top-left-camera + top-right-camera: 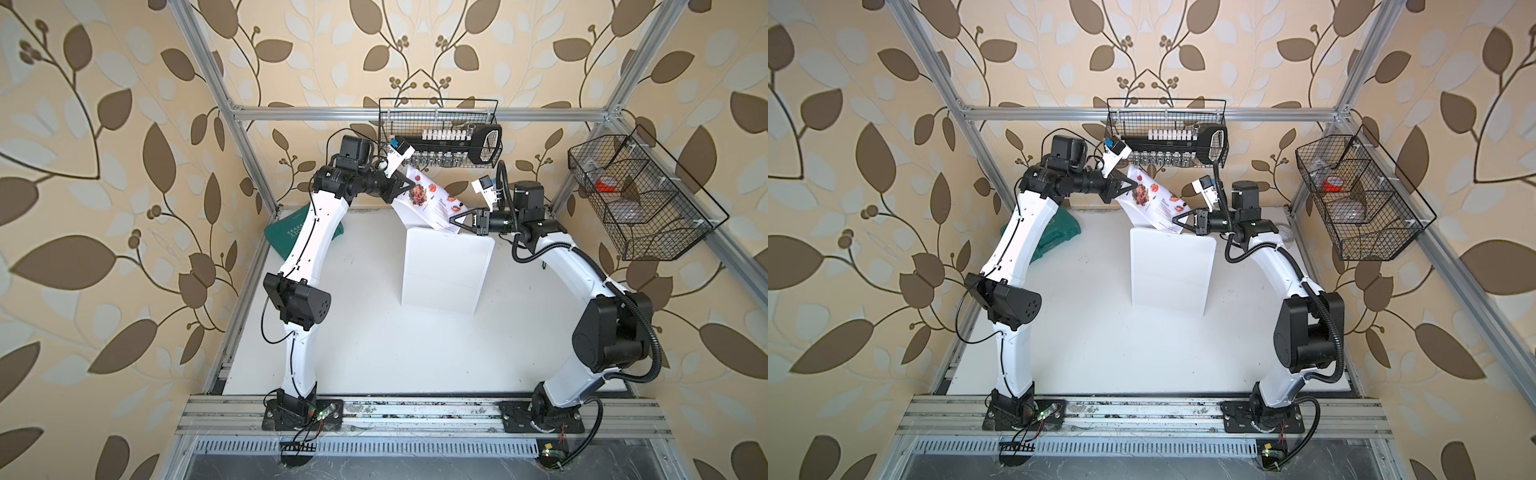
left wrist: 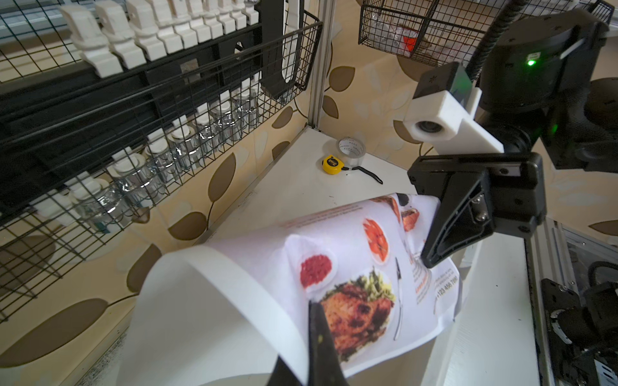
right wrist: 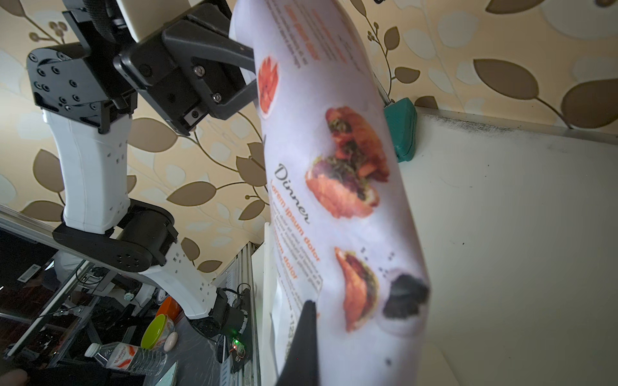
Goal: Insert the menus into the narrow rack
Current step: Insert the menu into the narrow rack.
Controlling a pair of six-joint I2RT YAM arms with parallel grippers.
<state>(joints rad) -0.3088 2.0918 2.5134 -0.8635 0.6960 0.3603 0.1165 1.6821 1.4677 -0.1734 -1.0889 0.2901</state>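
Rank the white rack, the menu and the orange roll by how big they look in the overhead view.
In a top view:
white rack
menu
orange roll
The menu is curled, so understated.

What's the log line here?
left tool: shut on printed white paper menu | right tool: shut on menu | menu: bowed over tall white flat rack

We see walls all around with cream paper and big brown leaves on thin stems. A silver frame stands by the walls, with one black wire basket on its back bar and another basket on a side bar. Below is a white table in soft, even light.
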